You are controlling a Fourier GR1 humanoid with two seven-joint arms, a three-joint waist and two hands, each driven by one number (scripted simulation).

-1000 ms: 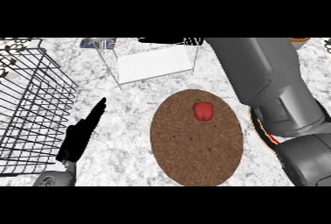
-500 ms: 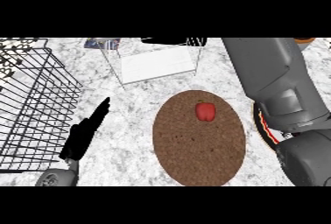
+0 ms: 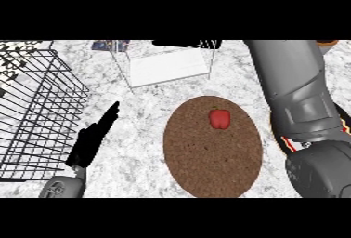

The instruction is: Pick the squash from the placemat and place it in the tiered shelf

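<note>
Nearest the lower edge, the black left hand [image 3: 93,142] rests on the marbled white table [image 3: 137,158], fingers straight and together, holding nothing. Beside it lies an oval placemat [image 3: 212,158] of speckled brown, cork-like texture; a small glossy red squash [image 3: 219,119] sits on its far half. Left stands a black wire basket. Farther back is the tiered shelf [image 3: 168,65]. Only the right forearm [image 3: 291,93] shows, grey; its hand is out of sight.

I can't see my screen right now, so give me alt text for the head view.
A small red squash lies on a brown oval placemat on a marble counter. The left hand rests open beside a black wire basket; the right forearm reaches up the right side.
</note>
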